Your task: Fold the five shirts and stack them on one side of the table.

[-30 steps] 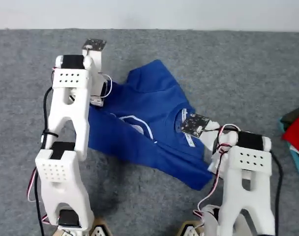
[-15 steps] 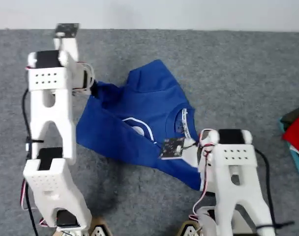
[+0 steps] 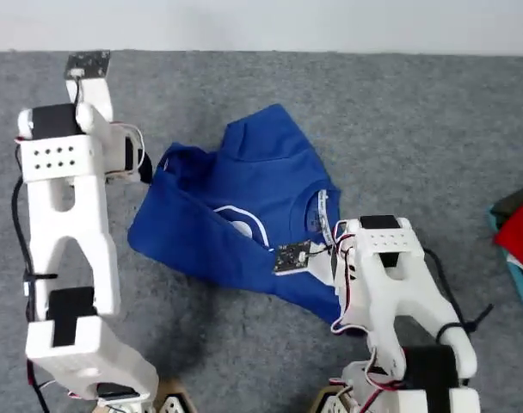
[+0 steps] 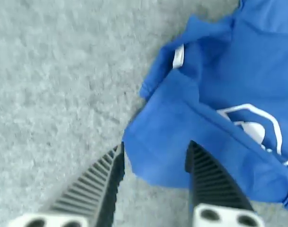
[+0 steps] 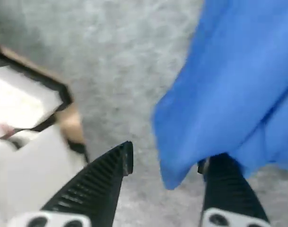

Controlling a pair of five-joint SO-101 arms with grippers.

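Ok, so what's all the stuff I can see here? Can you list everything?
blue shirt: one, blue with a white print, crumpled in the middle of the table.
pile of clothes: number unclear, red, teal and dark, at the table's edge on the right arm's side.
table cover: one, grey, under everything.
left arm: one, white, beside the shirt.
right arm: one, white, at the shirt's near corner.
left end effector: one, black fingers, open over the shirt's edge.
right end effector: one, black fingers, open at a shirt corner.
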